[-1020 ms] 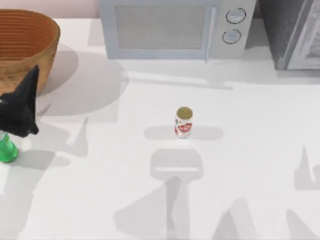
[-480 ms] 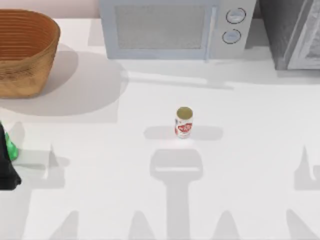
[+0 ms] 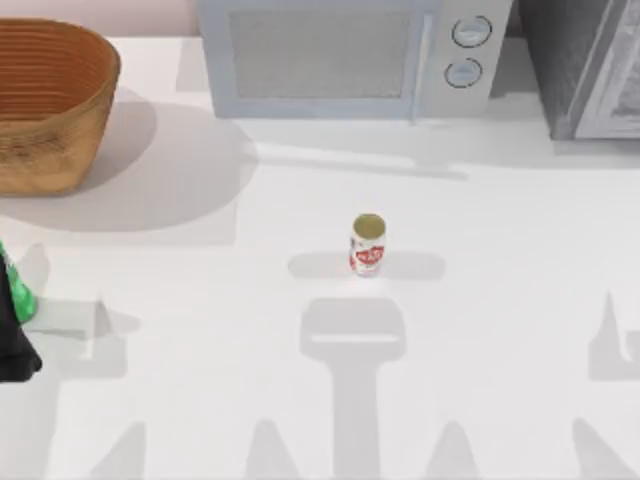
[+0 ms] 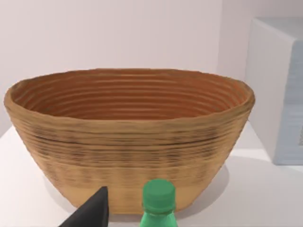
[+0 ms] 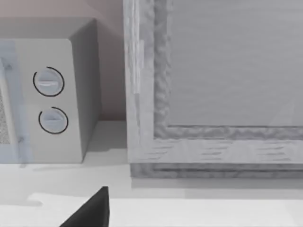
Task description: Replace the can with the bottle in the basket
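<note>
Left tool [image 3: 12,345] at the table's [image 3: 500,300] left edge, at the bottle [image 3: 20,295], well in front of the basket [image 3: 50,110]; grip can't be told. Can [image 3: 368,245] upright mid-table, right of the basket, outside it.

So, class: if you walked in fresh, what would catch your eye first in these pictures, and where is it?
The can stands alone mid-table, upright, red label showing. The big wicker basket sits at the far left corner, with nothing visible inside it in the left wrist view. At the left edge the green bottle stands by the left gripper; a microwave lines the back.
</note>
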Available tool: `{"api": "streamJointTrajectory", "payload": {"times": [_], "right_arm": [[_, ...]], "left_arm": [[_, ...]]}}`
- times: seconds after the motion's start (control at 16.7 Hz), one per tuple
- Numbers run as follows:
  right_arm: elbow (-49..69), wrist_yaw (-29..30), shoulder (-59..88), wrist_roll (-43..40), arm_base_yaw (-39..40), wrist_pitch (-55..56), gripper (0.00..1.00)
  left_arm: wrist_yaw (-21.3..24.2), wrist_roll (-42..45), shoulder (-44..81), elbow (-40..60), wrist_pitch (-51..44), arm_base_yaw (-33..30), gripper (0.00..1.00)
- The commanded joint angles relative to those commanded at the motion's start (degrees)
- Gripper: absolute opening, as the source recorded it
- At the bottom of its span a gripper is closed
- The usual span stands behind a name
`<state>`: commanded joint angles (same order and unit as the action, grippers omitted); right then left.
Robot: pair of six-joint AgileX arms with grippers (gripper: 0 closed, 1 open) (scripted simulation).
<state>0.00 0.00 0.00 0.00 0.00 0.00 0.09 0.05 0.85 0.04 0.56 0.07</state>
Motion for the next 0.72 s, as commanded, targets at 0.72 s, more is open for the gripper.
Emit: {"api": "streamJointTrajectory", "payload": {"times": [0.72], "right_arm": [[0.0,0.0,0.0,0.0,0.0,0.0,1.0]], "left_arm": [[6.72,2.59,43.0,-1.27,35.74,6.62,1.0]]}}
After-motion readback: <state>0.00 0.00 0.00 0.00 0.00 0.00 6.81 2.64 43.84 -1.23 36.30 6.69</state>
